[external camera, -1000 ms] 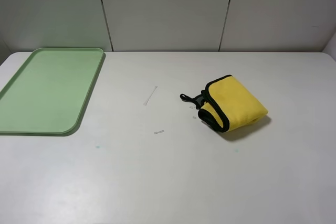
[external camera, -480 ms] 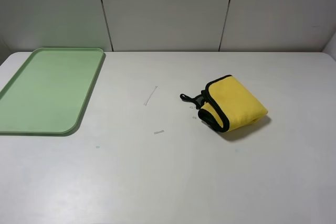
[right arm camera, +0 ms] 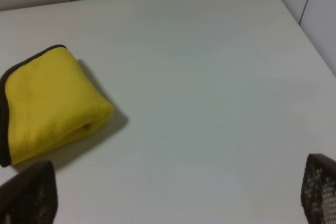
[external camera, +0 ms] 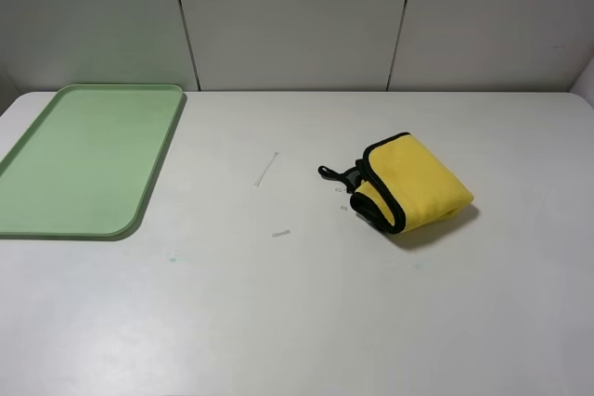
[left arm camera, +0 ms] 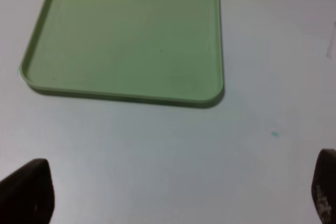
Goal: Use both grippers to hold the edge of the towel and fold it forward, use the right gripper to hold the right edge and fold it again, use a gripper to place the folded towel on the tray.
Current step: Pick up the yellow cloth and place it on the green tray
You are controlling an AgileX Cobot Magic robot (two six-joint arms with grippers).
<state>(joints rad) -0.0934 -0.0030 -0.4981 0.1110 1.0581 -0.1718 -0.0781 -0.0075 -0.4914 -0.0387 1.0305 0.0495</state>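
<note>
The towel (external camera: 415, 194) is seen on the table (external camera: 297, 322), right of the middle, gathered into a thick folded bundle rather than spread flat. Its black edge (external camera: 380, 192) is shown curving down the bundle's left side, and the small black loop (external camera: 327, 172) is laid on the table just beside that side. The tray (external camera: 65, 232) is set at the table's left, well apart from the towel. Two thin pale strips (external camera: 267, 169) are seen on the table between tray and towel.

The left gripper (left arm camera: 176, 192) is held above the bare table, near one short end of the tray (left arm camera: 126, 96). Its fingers (left arm camera: 29, 192) are spread fully apart, and nothing is held between them.

The right gripper (right arm camera: 173, 192) is held above the table on the towel's right. The towel (right arm camera: 50, 103) is seen near one of its fingers (right arm camera: 320, 187) but is not touched by either. These fingers too are spread as wide as they go, and nothing is gripped.
</note>
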